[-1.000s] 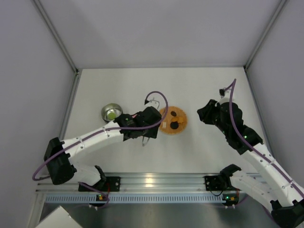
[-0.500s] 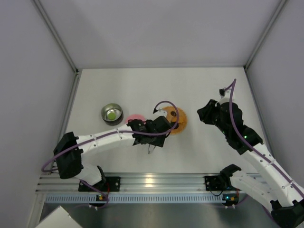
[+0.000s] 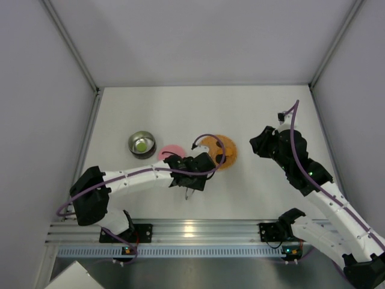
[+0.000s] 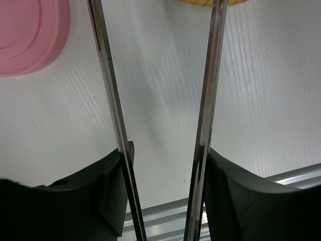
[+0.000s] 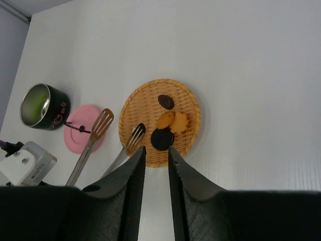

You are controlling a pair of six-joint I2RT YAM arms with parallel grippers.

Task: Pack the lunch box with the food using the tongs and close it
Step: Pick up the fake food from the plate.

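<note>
My left gripper (image 4: 165,170) held the tongs (image 5: 93,143) by their arms, blades spread. Their long axis ran away from me, one blade over the pink lid (image 5: 75,144), the other just reaching the near rim of the orange plate (image 5: 145,105). The food (image 5: 168,123), black and orange pieces, lay just beyond that blade, and my right gripper (image 5: 156,150), narrow and empty, hung well apart.

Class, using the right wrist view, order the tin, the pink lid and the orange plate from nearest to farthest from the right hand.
1. Plate, just ahead of the right hand.
2. Lid, left of the plate.
3. Tin, far left.
</note>
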